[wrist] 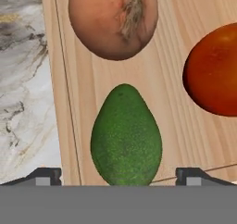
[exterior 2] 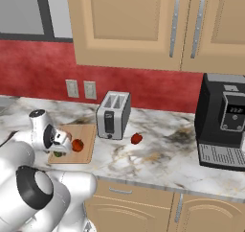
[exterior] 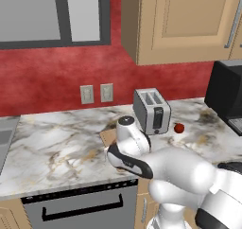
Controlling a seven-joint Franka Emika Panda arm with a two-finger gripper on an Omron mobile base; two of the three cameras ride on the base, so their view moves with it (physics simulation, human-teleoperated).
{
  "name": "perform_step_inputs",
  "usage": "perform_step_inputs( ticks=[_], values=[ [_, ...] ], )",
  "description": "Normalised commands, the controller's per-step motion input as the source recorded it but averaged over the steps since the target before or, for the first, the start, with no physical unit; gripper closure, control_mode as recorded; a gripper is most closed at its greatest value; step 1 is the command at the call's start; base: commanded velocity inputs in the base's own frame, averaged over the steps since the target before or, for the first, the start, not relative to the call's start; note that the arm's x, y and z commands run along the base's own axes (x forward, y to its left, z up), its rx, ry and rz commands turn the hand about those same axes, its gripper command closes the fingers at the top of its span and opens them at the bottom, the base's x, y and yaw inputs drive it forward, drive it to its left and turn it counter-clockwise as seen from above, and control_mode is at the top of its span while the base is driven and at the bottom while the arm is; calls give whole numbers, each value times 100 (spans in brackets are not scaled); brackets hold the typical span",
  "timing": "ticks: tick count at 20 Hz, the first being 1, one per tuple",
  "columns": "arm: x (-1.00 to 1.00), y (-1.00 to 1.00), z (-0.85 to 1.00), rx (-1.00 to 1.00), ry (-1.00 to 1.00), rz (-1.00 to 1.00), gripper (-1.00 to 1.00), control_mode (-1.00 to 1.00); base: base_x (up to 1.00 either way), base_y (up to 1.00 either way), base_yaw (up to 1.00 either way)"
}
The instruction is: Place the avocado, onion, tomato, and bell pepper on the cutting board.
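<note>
Two fingers [wrist: 118, 176] spread wide | straddling avocado [wrist: 126, 135], gripping nothing | on cutting board [wrist: 171, 126]

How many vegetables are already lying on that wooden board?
3: the avocado, the onion beyond it and the tomato beside them, all on the cutting board. Others may be hidden.

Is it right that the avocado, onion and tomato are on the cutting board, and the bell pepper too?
Not the bell pepper: the right base view shows it on the counter beside the toaster. Avocado, onion and tomato lie on the cutting board.
</note>
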Motion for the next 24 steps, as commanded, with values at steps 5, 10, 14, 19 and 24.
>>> perform_step_inputs(
  ticks=[5,10,14,19,24],
  values=[
    [-8,0,56,0,-2,0,-100,-100,0,0,0],
    [-31,-20,68,0,-6,0,-100,-100,0,0,0],
    [-59,-46,68,0,-9,0,-100,-100,0,0,0],
    [-62,-56,64,0,-8,-1,-100,-100,0,0,0],
    [-54,-66,56,0,-6,0,-100,-100,0,0,0]
  ],
)
